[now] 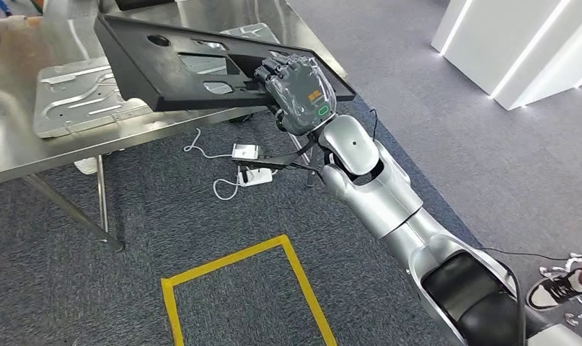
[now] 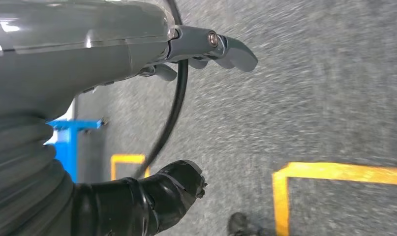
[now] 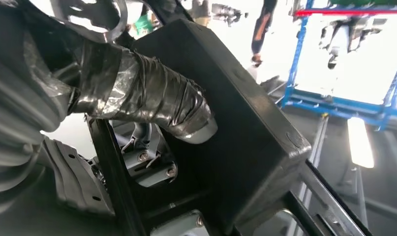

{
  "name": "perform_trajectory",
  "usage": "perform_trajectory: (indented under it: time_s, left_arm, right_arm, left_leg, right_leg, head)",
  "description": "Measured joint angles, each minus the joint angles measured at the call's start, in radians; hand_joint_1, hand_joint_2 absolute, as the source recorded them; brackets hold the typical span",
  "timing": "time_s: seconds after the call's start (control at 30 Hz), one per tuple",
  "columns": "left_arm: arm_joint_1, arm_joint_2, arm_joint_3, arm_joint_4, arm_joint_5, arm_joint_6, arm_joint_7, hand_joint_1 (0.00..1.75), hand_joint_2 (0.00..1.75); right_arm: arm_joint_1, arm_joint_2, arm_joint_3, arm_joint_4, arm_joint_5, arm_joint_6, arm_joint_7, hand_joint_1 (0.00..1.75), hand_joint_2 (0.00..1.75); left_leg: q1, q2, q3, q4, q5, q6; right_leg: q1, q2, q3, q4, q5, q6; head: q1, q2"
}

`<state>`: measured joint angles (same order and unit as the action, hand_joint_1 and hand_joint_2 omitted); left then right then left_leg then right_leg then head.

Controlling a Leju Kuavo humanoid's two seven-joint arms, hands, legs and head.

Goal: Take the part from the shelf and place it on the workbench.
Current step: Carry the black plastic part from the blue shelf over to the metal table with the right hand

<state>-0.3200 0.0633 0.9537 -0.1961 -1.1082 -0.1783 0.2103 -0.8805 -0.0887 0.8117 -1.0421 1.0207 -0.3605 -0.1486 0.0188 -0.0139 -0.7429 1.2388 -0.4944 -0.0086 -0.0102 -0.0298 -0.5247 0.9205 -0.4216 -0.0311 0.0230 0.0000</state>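
A long black flat part (image 1: pixel 179 65) with cut-outs hangs tilted above the near edge of the steel workbench (image 1: pixel 14 144). My right hand (image 1: pixel 296 92) grips its near right end, fingers over the top face. Close up in the right wrist view, the taped thumb (image 3: pixel 152 101) presses against the part's black underside (image 3: pixel 235 147). My left hand (image 2: pixel 201 51) hangs over grey carpet, fingers slightly curled and holding nothing.
A grey stamped metal panel (image 1: pixel 78 94) lies on the workbench under the part's far end. White cables and a power strip (image 1: pixel 246 166) lie on the carpet below. A yellow floor outline (image 1: pixel 237 288) marks the carpet. A person's shoe (image 1: pixel 558 285) is at the right.
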Motion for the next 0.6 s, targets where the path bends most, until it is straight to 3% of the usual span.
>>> perform_trajectory:
  time_s: [0.07,0.1,0.13,0.2,0.27,0.33,0.4,0.47,0.5,0.53,0.6]
  left_arm:
    - [0.003,0.003,-0.002,-0.001,0.004,-0.001,-0.002,0.00,1.75]
    - [0.002,0.003,-0.004,-0.001,0.006,-0.001,-0.004,0.00,1.75]
    - [0.000,0.005,-0.007,-0.002,0.008,-0.002,-0.006,0.00,1.75]
    - [-0.002,0.008,-0.012,-0.005,0.012,-0.004,-0.009,0.00,1.75]
    - [0.000,0.010,-0.019,-0.006,0.017,-0.005,-0.011,0.00,1.75]
    - [0.002,0.009,-0.024,-0.007,0.024,-0.006,-0.014,0.00,1.75]
    - [0.000,0.009,-0.027,-0.010,0.032,-0.008,-0.019,0.00,1.75]
    - [-0.001,0.009,-0.035,-0.012,0.041,-0.012,-0.023,0.00,1.75]
    - [0.000,0.008,-0.041,-0.013,0.047,-0.015,-0.024,0.00,1.75]
    - [0.001,0.006,-0.047,-0.013,0.051,-0.016,-0.025,0.00,1.75]
    - [0.002,0.003,-0.054,-0.014,0.057,-0.017,-0.026,0.00,1.75]
  right_arm:
    - [-0.003,0.001,0.002,0.004,0.004,0.004,0.001,1.75,1.75]
    - [-0.008,0.002,0.003,0.004,0.005,0.005,0.001,1.75,1.75]
    - [-0.015,0.003,0.003,0.004,0.006,0.007,0.002,1.75,1.75]
    - [-0.025,0.003,0.004,0.006,0.009,0.011,0.004,1.75,1.75]
    - [-0.029,0.004,0.005,0.008,0.017,0.014,0.012,1.75,1.75]
    - [-0.036,0.004,0.006,0.009,0.028,0.016,0.020,1.75,1.75]
    - [-0.045,0.002,0.006,0.011,0.034,0.024,0.026,1.75,1.75]
    - [-0.049,-0.003,0.009,0.015,0.038,0.039,0.033,1.75,1.75]
    - [-0.048,-0.005,0.011,0.018,0.040,0.045,0.036,1.75,1.75]
    - [-0.047,-0.007,0.012,0.021,0.043,0.048,0.038,1.75,1.75]
    - [-0.047,-0.010,0.013,0.025,0.047,0.049,0.040,1.75,1.75]
  left_leg:
    - [0.015,0.023,0.017,-0.089,0.093,-0.026]
    - [0.015,0.045,0.037,-0.144,0.127,-0.038]
    - [0.014,0.064,0.054,-0.191,0.145,-0.041]
    - [0.006,0.081,0.061,-0.208,0.130,-0.026]
    - [0.007,0.063,0.058,-0.199,0.117,0.001]
    - [0.006,0.046,0.063,-0.196,0.106,0.017]
    - [0.005,0.033,0.072,-0.197,0.098,0.028]
    - [0.000,0.020,0.081,-0.198,0.090,0.034]
    - [-0.004,0.013,0.086,-0.197,0.086,0.036]
    - [-0.009,0.006,0.093,-0.197,0.081,0.039]
    - [-0.020,-0.006,0.109,-0.197,0.070,0.041]
  right_leg:
    - [-0.015,-0.027,0.019,0.023,-0.034,0.020]
    - [-0.019,-0.039,0.023,0.037,-0.052,0.031]
    - [-0.018,-0.050,0.025,0.053,-0.069,0.041]
    - [-0.010,-0.067,0.024,0.070,-0.091,0.055]
    - [-0.008,-0.083,0.031,0.074,-0.105,0.062]
    - [-0.015,-0.055,0.027,0.102,-0.129,0.067]
    - [-0.017,-0.002,-0.033,0.211,-0.173,0.064]
    - [-0.012,0.018,-0.133,0.355,-0.209,0.058]
    - [-0.007,0.020,-0.171,0.394,-0.204,0.052]
    - [-0.001,0.021,-0.193,0.396,-0.177,0.043]
    - [0.013,0.024,-0.181,0.296,-0.077,0.014]
  head:
    - [0.000,0.000]
    - [-0.001,0.000]
    - [-0.004,0.000]
    - [-0.008,0.000]
    - [-0.008,0.000]
    - [-0.006,0.000]
    - [-0.005,0.000]
    - [-0.005,0.000]
    - [-0.005,0.000]
    - [-0.005,0.000]
    - [-0.005,0.000]
